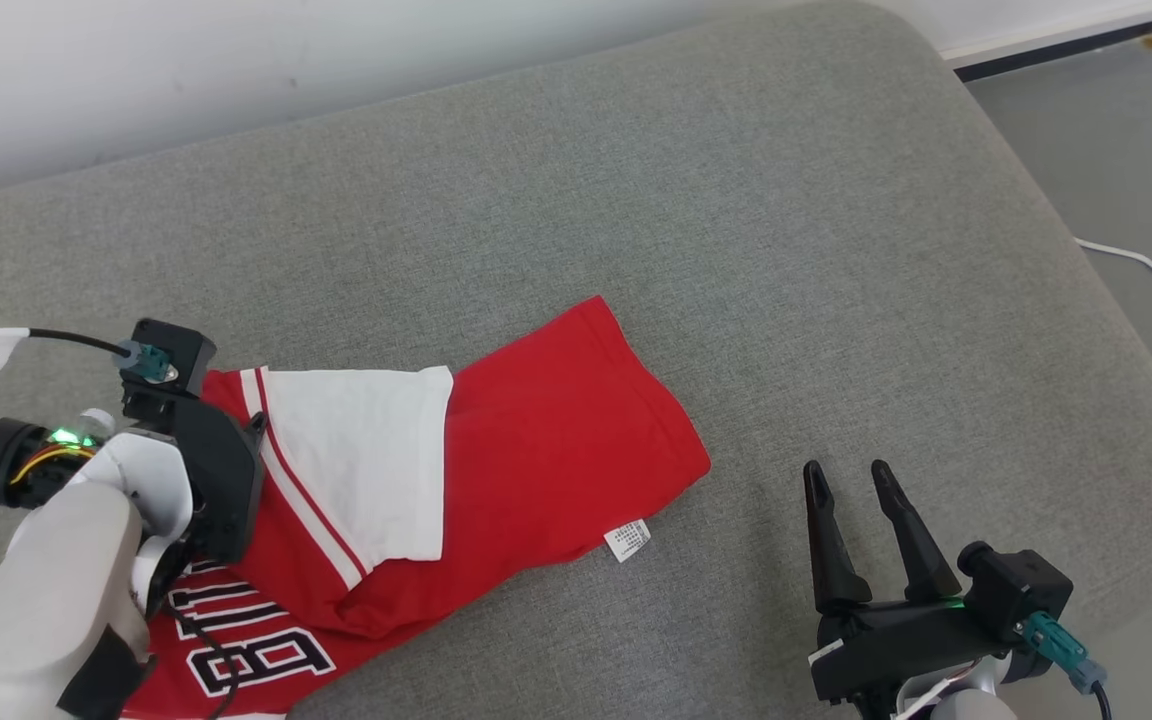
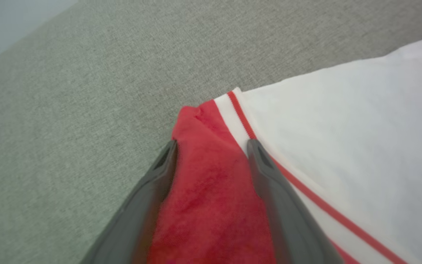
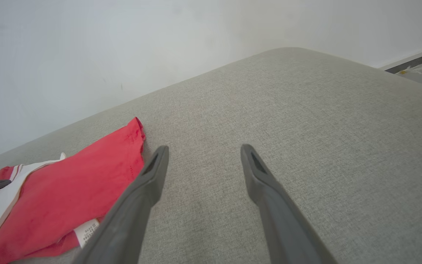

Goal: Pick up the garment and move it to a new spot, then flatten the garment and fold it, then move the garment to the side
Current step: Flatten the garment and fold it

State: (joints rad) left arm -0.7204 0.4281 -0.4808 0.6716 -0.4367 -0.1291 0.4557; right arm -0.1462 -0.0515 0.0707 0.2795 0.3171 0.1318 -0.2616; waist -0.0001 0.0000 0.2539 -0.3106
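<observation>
The red-and-white jersey (image 1: 536,440) lies by the grey cushion's (image 1: 736,200) near left edge, looking light and limp, probably best pinched at the seamed corner the wide-spread left claw (image 2: 212,145) straddles; the right claw (image 1: 846,468) hangs equally wide.

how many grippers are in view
2: left gripper at lower left, open around a corner of the red jersey; right gripper at lower right, open over the grey cushion.

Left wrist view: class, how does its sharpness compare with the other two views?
Left wrist view: soft, fingers and garment blurred close up; head view: sharp, evenly lit; right wrist view: crisp cushion weave, soft even light.
</observation>
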